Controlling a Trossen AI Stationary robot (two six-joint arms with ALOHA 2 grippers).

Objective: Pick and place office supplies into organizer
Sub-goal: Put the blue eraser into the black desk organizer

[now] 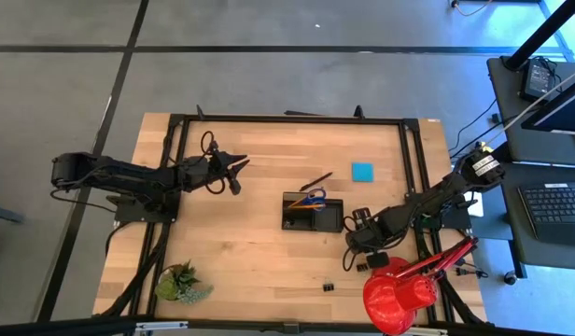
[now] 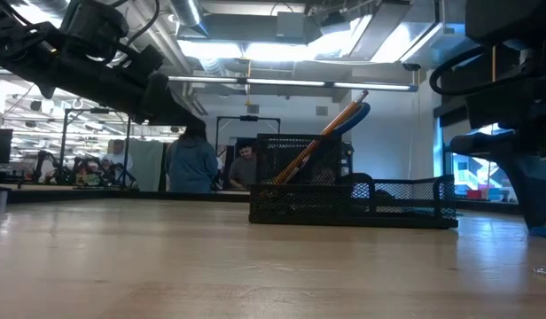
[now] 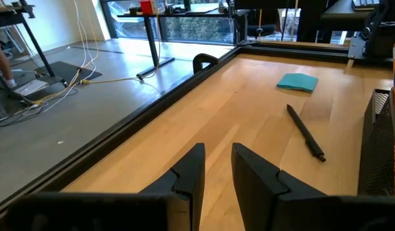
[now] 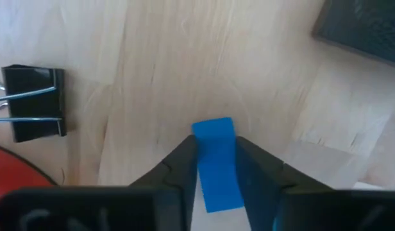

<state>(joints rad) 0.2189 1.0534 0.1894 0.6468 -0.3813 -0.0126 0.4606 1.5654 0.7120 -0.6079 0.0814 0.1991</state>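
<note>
From above, the right pincer [image 1: 355, 250] is sitting low on the counter [image 1: 250, 252], just off the organizer's [image 1: 313, 215] right end and beside the red desk lamp [image 1: 397, 294]. The blue-handled scissors [image 1: 314, 198] and an orange pencil [image 1: 303, 201] are already standing in the organizer; the black pen [image 1: 316, 179] and the square blue note pad [image 1: 362, 172] are lying loose beyond it. The left pincer [image 1: 239, 168] is waiting over the counter's left half, well apart from everything.

At counter level, the organizer [image 2: 353, 206] is showing its mesh walls, the pencil [image 2: 322, 142] leaning out of the tall cup.

The left wrist view is showing its fingers [image 3: 188, 176] nearly together with a slim gap, holding nothing, the pen [image 3: 305, 132] and note pad [image 3: 297, 81] ahead.

The right wrist view is the action: the fingers [image 4: 172, 168] are pinching the tiny blue eraser [image 4: 217, 160] on its two long sides, resting on the wood, with a black binder clip [image 4: 34, 102] nearby. The eraser is looking light and slightly rubbery, so a mid-body squeeze should be holding it, though it could twist if gripped near the tip.
</note>
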